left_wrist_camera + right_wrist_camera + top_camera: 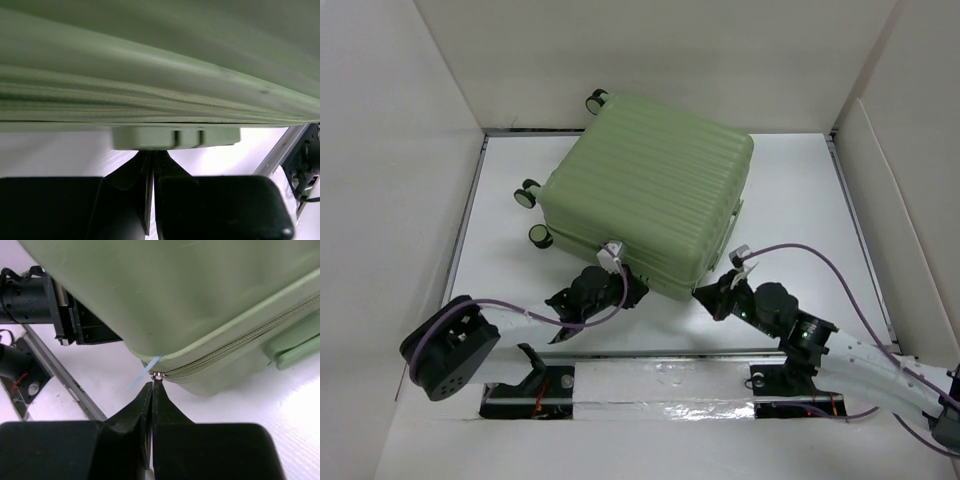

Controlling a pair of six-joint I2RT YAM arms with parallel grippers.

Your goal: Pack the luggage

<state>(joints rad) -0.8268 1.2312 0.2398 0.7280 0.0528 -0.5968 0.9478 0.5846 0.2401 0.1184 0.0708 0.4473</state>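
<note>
The luggage [645,190] is a light green ribbed hard-shell suitcase lying closed on the white table, wheels [527,195] to the left. My left gripper [625,283] is at its near edge. In the left wrist view the jaws [152,152] are shut, with their tips just under a green block [175,137] on the shell [150,60]. My right gripper [703,292] is at the near right corner. Its jaws [152,386] are shut, with their tips at the small metal zipper pull [158,375] at the end of the zipper [235,347]. A thin pale blue strip [145,374] sticks out there.
White walls [390,180] enclose the table on three sides. A metal rail [660,385] runs along the near edge by the arm bases. The left arm [30,295] shows in the right wrist view. A green side handle [295,347] sits on the shell.
</note>
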